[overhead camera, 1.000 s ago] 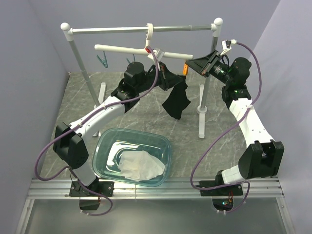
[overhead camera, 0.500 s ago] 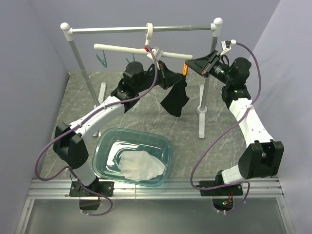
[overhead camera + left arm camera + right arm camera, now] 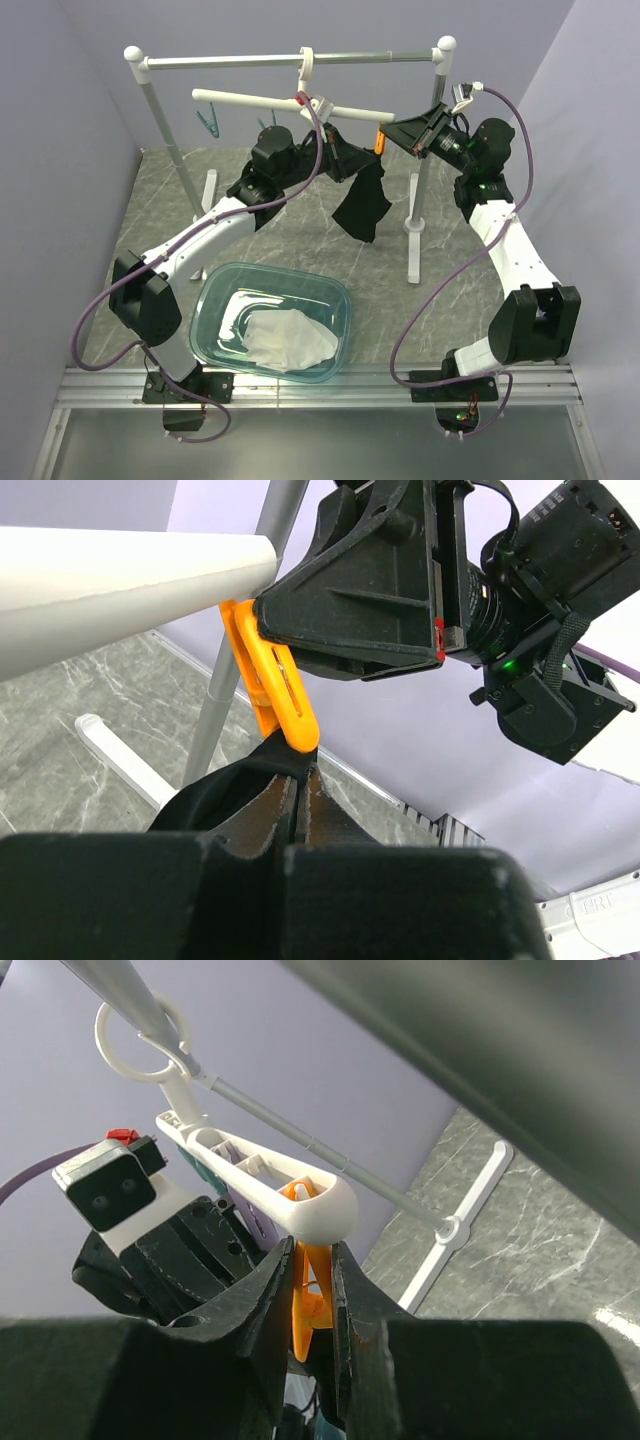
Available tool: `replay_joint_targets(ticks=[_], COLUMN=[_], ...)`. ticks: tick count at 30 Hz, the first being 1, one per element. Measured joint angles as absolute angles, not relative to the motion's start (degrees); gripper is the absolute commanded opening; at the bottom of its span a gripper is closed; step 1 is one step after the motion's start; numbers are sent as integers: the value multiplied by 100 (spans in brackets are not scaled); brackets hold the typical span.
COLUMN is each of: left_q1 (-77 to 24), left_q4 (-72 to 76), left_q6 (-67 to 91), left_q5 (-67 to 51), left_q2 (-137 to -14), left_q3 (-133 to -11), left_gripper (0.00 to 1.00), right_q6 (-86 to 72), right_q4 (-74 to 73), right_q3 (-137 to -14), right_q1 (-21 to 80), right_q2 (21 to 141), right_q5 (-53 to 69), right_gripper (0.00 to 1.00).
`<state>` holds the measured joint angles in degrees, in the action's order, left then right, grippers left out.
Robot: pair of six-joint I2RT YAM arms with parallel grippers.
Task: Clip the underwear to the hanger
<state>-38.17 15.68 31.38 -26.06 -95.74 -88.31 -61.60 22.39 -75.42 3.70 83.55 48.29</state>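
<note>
The white hanger (image 3: 250, 100) hangs by its hook from the rack's top rail. My left gripper (image 3: 348, 160) is shut on the top edge of the black underwear (image 3: 362, 208), which hangs below it. In the left wrist view the shut fingertips (image 3: 300, 772) hold the fabric (image 3: 215, 785) right at the lower tip of the orange peg (image 3: 270, 685). My right gripper (image 3: 387, 132) is shut on that orange peg (image 3: 308, 1295) under the hanger's right end (image 3: 315, 1210), with one finger pressing on each side of the peg.
The tall rack (image 3: 300, 60) has ball-capped posts at left and right, and its feet rest on the table. A teal basin (image 3: 203, 305) holding a white cloth (image 3: 290, 342) sits near front centre. A teal peg (image 3: 210, 123) hangs at the hanger's left end.
The underwear has stayed essentially in place, with my left gripper. The right gripper stays on the peg.
</note>
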Motion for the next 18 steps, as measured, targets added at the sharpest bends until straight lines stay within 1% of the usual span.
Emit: replay_joint_targets(ticks=[2, 8, 12, 18], left_q1=[-3817, -3817, -3815, -3798], left_q4=[1570, 1634, 1627, 1658], left_q6=[3138, 3133, 3133, 3181], left_q5=[-2615, -2613, -2585, -2587], left_q2=[-9574, -9636, -9686, -9714], left_q3=[-8831, -8842, -8886, -8912], left_gripper=[0, 0, 0, 0], right_q6=[-6195, -6265, -6322, -6329], right_q4=[2276, 2344, 2368, 2399], right_q3=[-7542, -7542, -7542, -7542], right_q1=[370, 360, 360, 357], right_q2=[8372, 8381, 8381, 8381], right_q5=[4853, 4917, 4921, 4919], right_gripper=[7, 8, 5, 4])
